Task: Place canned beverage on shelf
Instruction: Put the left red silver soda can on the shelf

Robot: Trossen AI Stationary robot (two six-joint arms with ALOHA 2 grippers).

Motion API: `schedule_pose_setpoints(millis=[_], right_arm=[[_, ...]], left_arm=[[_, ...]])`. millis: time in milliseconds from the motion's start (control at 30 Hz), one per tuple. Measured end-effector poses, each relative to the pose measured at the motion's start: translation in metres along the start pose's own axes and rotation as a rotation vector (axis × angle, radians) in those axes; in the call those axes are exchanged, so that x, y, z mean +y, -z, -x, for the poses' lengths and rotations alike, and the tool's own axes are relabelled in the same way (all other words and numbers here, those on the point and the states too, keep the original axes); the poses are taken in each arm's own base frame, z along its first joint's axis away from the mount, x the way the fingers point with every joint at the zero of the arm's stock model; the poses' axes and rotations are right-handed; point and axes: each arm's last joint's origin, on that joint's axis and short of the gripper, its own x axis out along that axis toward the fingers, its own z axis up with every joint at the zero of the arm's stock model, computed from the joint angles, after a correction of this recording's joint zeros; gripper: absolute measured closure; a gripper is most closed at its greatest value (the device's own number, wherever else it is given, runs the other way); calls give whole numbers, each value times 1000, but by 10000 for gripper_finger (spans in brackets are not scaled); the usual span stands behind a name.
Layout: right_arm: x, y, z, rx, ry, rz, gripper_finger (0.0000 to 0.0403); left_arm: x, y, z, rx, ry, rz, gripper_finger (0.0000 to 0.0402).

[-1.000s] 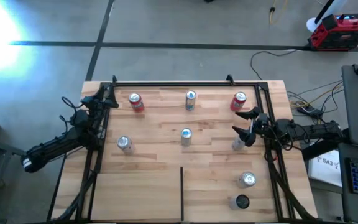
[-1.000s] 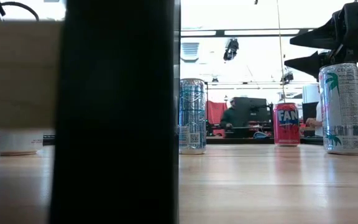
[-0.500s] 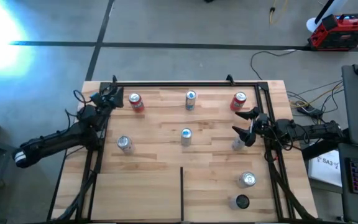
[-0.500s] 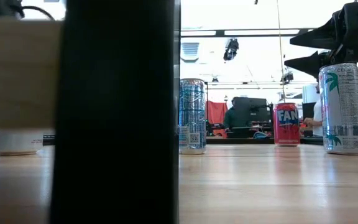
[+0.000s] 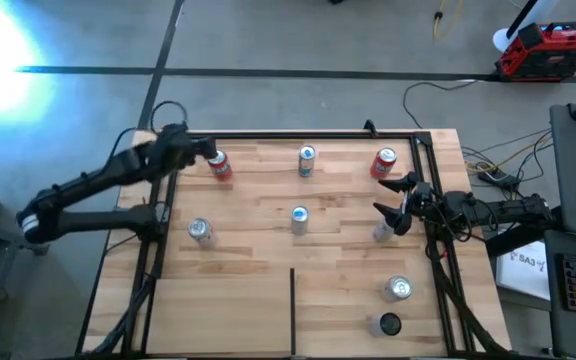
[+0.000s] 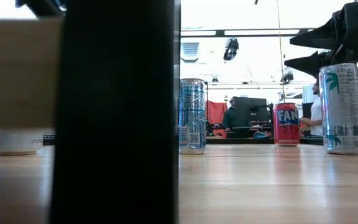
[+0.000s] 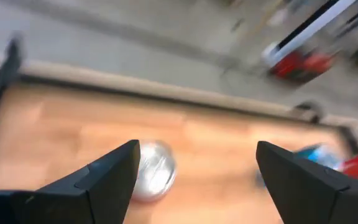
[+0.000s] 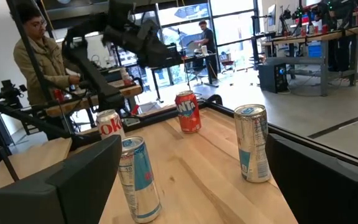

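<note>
Left arm reaches in from the left side of the high view; left gripper (image 5: 206,152) hangs over the far-left corner of the table top, the light butcher-block wooden board w/ black metal rails. Its fingers (image 7: 114,177) are part-open w/ nothing between them; left wrist view looks down on a silver can top (image 7: 151,177) under the gap, apparently not touching.

Just beside that gripper stands the red can w/ white lettering (image 5: 218,164), upright at the far-left corner. Nearer the front on the left: a silver can (image 5: 200,231), upright, well apart from the red one.

Middle of the board: a blue-and-silver slim can (image 5: 307,160) at the far edge, and a second blue-and-silver slim can (image 5: 299,220) near the centre, both upright. The thin black divider strip (image 5: 292,310) runs in from the front edge, between left and right halves.

Right side: a second red can (image 5: 384,163) at the far-right corner. Right gripper (image 5: 390,198) sits at the right rail, fingers spread wide, empty, pointing in across the board. A pale can w/ green palm print (image 6: 343,109) stands just beside it, under the lower finger in the high view; can't tell whether they touch. Toward the front right: a wide silver can (image 5: 398,289), then a pale can-sized cylinder w/ a black top near the front edge.

In the right wrist view, a person in a tan jacket (image 8: 39,59) stands beyond the table.
</note>
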Motion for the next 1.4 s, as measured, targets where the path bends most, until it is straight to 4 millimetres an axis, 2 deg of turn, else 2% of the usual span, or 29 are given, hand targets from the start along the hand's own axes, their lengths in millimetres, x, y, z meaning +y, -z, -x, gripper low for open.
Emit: schedule_pose_setpoints(millis=[267,600,833,1200,1400], right_arm=[[0,0,0,0,0,0,21],[0,0,0,0,0,0,21],[0,0,0,0,0,-1,21],[0,0,0,1,0,0,21],[0,0,0,0,0,0,21]], left_arm=[[-30,-17,-3,184,-231,28,96],[-41,-18,-5,405,-381,95,96],[-34,-12,-3,480,-380,112,96],[-4,14,3,638,-387,189,96],[3,17,8,665,-382,195,96]])
